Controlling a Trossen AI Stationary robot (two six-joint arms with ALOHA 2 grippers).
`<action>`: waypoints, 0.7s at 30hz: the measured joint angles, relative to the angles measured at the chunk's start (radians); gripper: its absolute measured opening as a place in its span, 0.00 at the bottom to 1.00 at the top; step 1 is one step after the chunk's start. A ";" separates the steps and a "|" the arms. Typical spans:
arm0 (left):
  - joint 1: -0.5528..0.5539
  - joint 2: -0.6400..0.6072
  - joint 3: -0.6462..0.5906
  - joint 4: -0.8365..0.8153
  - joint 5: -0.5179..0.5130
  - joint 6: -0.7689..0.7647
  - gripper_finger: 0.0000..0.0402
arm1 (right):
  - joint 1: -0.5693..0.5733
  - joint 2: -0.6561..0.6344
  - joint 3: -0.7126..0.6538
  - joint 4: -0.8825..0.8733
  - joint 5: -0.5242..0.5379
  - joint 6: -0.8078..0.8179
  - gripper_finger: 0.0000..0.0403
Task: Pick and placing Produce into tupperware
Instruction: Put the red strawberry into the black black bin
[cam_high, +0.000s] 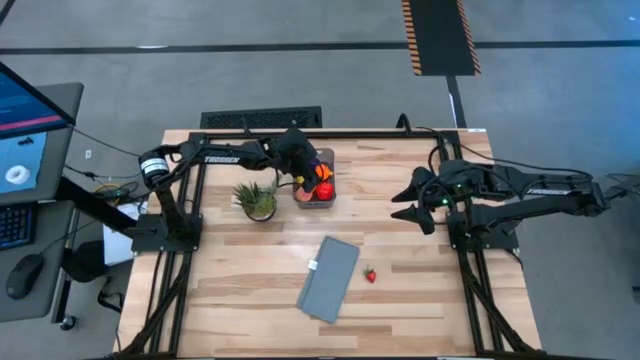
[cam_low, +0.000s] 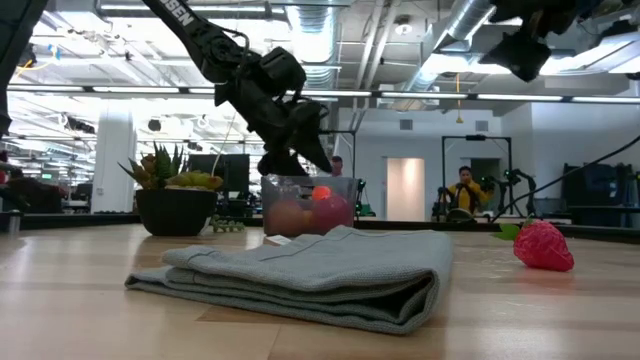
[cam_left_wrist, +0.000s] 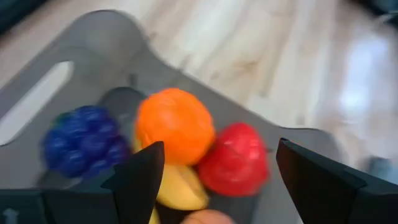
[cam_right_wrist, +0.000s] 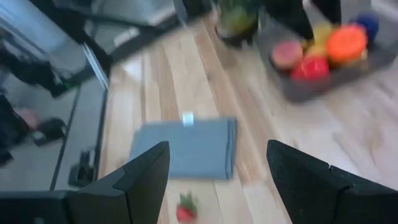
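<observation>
Dark left pincer (cam_high: 318, 178) hangs spread over the tupperware (cam_high: 314, 196)

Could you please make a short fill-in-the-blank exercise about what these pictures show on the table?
1. The left gripper hangs over the ____, fingers open.
2. The one fruit lying loose on the table is the ____.
3. The folded grey cloth lies between the strawberry and the table's ____ edge, seen from above.
4. The right gripper is open and holds ____.

Missing words: tupperware; strawberry; left; nothing
</observation>
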 joint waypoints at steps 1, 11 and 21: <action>0.000 -0.005 0.000 0.000 0.021 -0.001 0.74 | 0.000 0.008 0.000 -0.020 -0.007 0.000 0.72; -0.006 -0.113 -0.001 0.000 0.059 0.013 0.74 | 0.000 0.089 -0.001 0.071 -0.042 -0.013 0.72; -0.057 -0.315 -0.001 -0.155 0.053 0.135 0.74 | 0.000 0.142 -0.001 0.121 -0.066 -0.019 0.72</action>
